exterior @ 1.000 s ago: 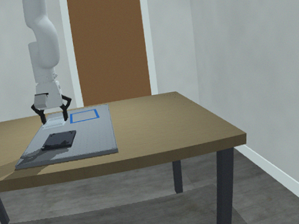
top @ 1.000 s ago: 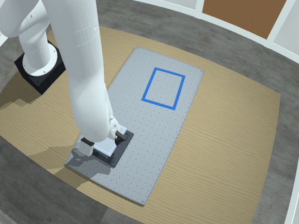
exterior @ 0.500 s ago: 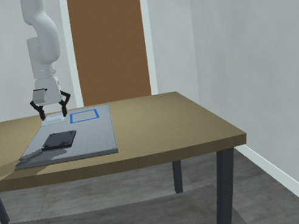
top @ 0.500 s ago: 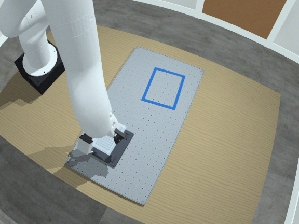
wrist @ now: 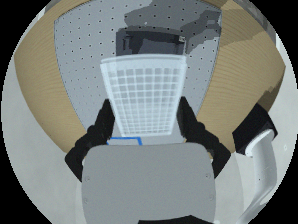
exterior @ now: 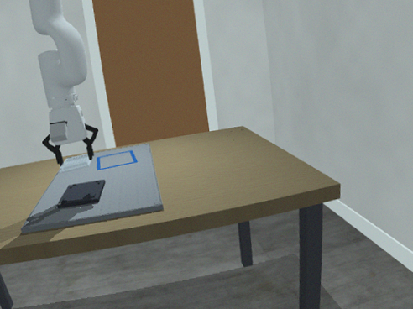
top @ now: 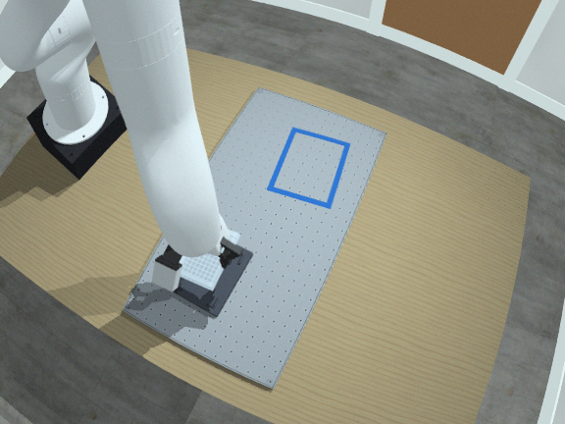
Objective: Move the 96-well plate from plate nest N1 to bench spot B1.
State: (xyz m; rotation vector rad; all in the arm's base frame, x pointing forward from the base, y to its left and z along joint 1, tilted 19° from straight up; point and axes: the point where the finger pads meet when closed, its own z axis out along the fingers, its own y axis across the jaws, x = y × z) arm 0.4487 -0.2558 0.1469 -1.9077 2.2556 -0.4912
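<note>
My gripper (exterior: 74,160) is shut on the white 96-well plate (exterior: 75,163) and holds it level, well above the deck. In the wrist view the plate (wrist: 145,94) sits between my two black fingers, gripped across its long sides. The dark plate nest N1 (exterior: 82,193) stands empty below on the near end of the grey deck (exterior: 98,189). In the top view the plate (top: 202,271) shows under my arm, over the nest (top: 218,283). The blue taped outline B1 (top: 309,167) lies empty at the deck's far end; it also shows in the exterior view (exterior: 116,160).
The grey perforated deck (top: 275,236) lies on a wooden table (top: 417,275). My arm's black base (top: 74,132) stands about midway along the table's left side. A wall is close to the table's right side (exterior: 355,79).
</note>
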